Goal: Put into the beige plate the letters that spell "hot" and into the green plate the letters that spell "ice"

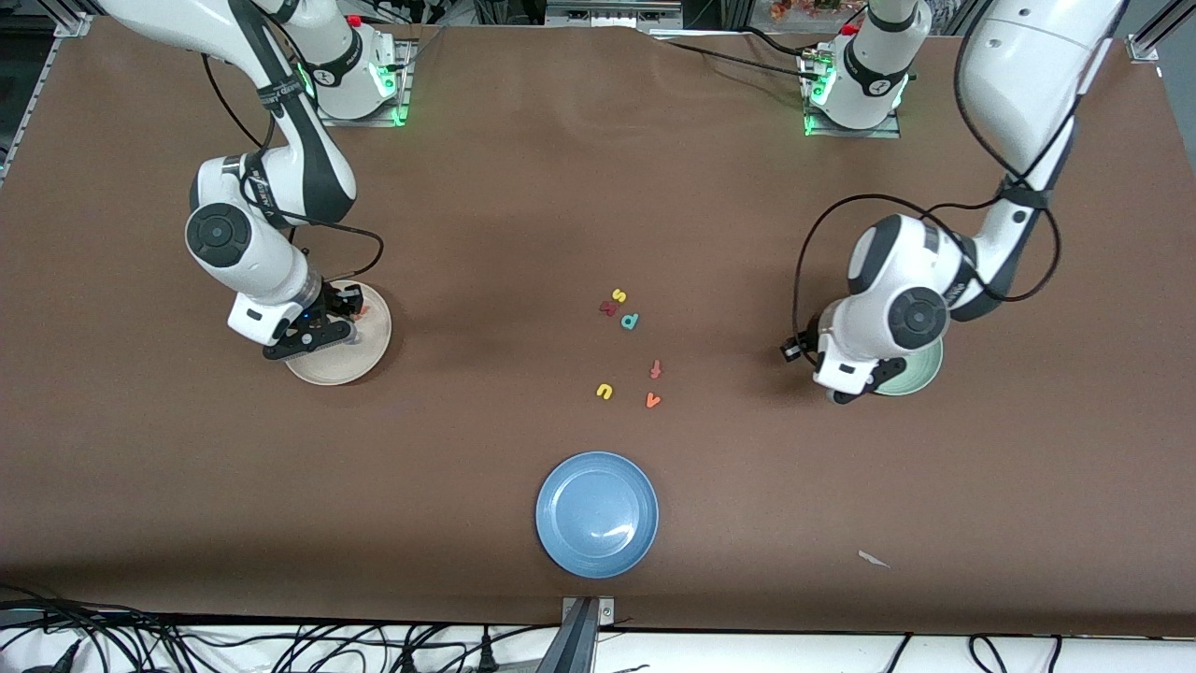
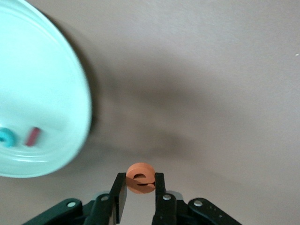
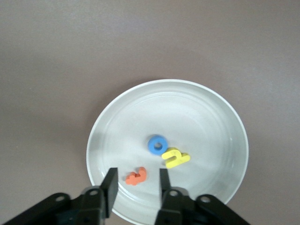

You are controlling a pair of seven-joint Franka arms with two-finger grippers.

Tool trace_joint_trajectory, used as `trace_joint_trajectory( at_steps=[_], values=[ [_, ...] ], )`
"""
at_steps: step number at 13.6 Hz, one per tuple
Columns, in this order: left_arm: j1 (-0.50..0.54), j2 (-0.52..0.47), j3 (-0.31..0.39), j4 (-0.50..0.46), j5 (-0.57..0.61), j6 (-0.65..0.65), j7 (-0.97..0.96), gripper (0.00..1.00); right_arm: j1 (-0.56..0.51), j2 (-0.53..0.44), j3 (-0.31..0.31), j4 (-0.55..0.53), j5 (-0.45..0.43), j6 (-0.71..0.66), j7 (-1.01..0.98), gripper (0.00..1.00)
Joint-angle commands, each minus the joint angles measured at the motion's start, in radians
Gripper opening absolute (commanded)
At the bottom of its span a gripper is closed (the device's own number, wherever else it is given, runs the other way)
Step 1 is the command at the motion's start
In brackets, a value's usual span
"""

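The front view looks steeply down from high across the worktop [image 1: 523, 206], facing both arm bases. Each wrist view looks down past its own jaws, close in: the left onto the green plate [image 2: 42, 70], the right onto the beige plate [image 3: 211, 117]. Both plates also show in the front view.

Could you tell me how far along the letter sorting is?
About halfway. The beige plate already holds the o, h and t; the right gripper hangs open above it. The green plate holds the c and i. The left gripper grips the e beside that plate; six more letters remain mid-table.
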Motion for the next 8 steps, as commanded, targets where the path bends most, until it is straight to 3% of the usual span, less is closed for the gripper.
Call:
trace_joint_trajectory(
  at_steps=[1, 5, 8],
  values=[
    [0.070, -0.023, -0.005, 0.009, 0.015, -0.096, 0.151, 0.04, -0.002, -0.030, 0.007, -0.030, 0.004, 0.003, 0.007, 1.00],
    [0.182, -0.017, 0.001, 0.009, 0.029, -0.102, 0.303, 0.04, -0.004, -0.093, 0.007, -0.001, 0.007, -0.040, 0.027, 1.00],
    [0.210, -0.006, 0.004, 0.006, 0.030, -0.102, 0.357, 0.07, -0.004, -0.115, 0.008, 0.111, 0.005, -0.148, 0.170, 1.00]
  ],
)
